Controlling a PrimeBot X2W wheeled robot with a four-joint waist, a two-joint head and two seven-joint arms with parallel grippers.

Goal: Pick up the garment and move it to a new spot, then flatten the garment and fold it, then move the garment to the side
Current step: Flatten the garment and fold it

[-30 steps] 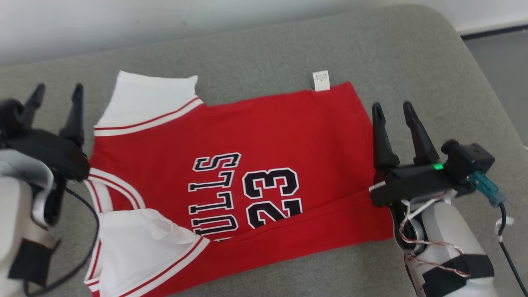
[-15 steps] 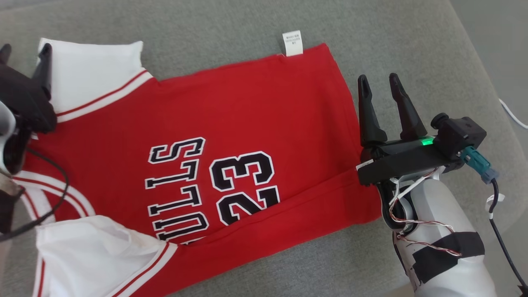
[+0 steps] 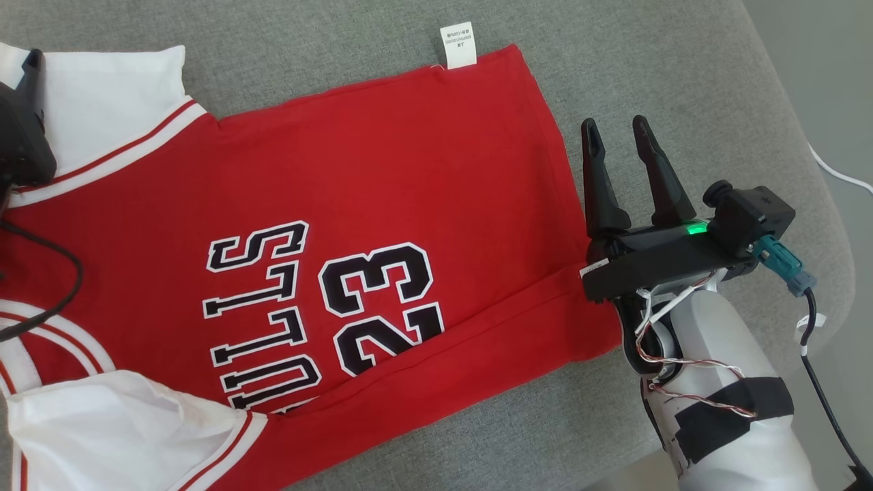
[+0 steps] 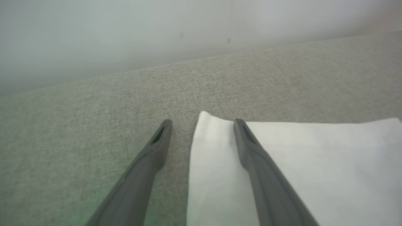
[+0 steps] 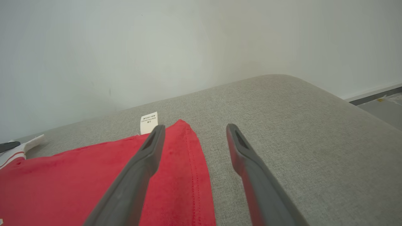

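Grey fabric cushion [image 3: 648,61] before a pale wall carries everything. On it the red garment [image 3: 382,157] lies spread out, print side up, with its white sleeves toward the robot's left. The right pincer [image 3: 615,123] hovers at the garment's hem edge, fingers wide apart and holding nothing. The left pincer [image 4: 202,122], also wide and empty, straddles the edge of the garment's far sleeve [image 3: 109,109]. A small white label [image 3: 457,45] sticks out from the garment's far edge.

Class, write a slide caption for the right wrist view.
Open right gripper straddling the edge of the red jersey on a grey cushion.
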